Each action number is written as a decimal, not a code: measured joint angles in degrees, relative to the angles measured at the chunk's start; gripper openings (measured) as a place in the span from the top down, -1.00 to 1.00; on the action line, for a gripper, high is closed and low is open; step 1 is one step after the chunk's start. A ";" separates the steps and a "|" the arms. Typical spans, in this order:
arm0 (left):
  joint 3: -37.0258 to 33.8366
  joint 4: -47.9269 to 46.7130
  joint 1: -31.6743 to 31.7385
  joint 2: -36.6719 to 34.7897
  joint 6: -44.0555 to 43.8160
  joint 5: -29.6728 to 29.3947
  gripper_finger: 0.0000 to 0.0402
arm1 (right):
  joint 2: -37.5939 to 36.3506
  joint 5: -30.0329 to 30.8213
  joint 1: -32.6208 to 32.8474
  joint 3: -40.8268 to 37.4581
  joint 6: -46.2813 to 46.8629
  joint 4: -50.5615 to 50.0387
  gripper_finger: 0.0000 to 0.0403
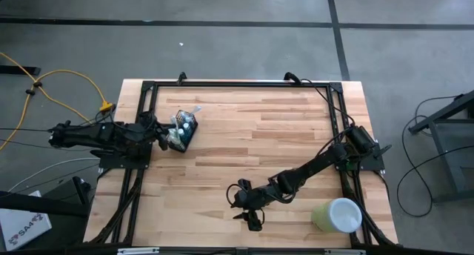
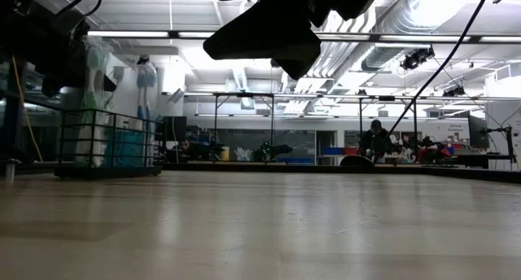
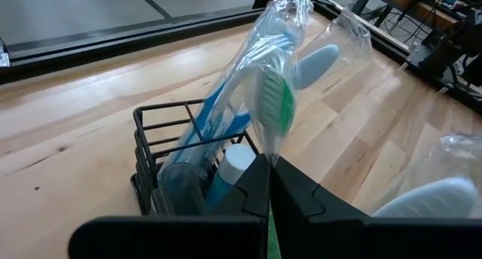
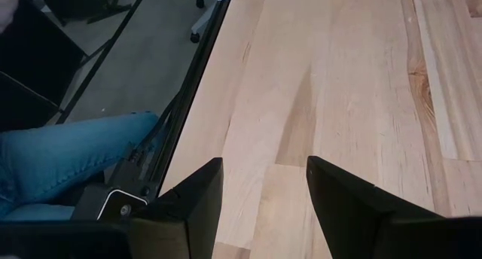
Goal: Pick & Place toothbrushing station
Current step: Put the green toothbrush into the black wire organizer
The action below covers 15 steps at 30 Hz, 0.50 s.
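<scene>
Pressed together right under my left wrist camera, my left gripper (image 3: pixel 269 191) pinches the clear wrapping of a green-and-white toothbrush (image 3: pixel 276 102) that stands in the toothbrushing station (image 3: pixel 169 157), a black wire holder resting on the pale wooden table (image 1: pixel 259 136) just ahead of those fingertips, near the table's far left corner. My right gripper (image 4: pixel 263 191) hangs low over bare planks near the front edge with its jaws partly open and nothing between them, a pale green cup (image 1: pixel 337 214) off to its side. Beyond the edge lies grey floor, a blue-jeaned leg (image 4: pixel 68 157) and a bright workshop.
</scene>
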 joint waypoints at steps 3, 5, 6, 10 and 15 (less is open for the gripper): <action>-0.61 1.43 -0.11 -0.02 2.07 -0.22 1.00 | 0.00 0.00 0.00 0.00 0.00 0.00 0.09; -0.80 2.82 -0.45 0.00 4.79 -0.62 1.00 | 0.00 0.00 0.00 0.00 0.01 0.00 0.09; -0.87 3.40 -0.79 0.04 6.13 -1.34 1.00 | 0.00 0.00 0.00 0.00 0.02 -0.01 0.09; -0.92 5.44 -2.25 0.05 9.62 -5.97 1.00 | 0.00 -0.02 0.00 0.00 0.02 -0.15 0.09; -0.92 5.45 -3.47 0.06 9.74 -8.21 1.00 | 0.00 0.00 0.00 0.00 0.02 -0.98 0.09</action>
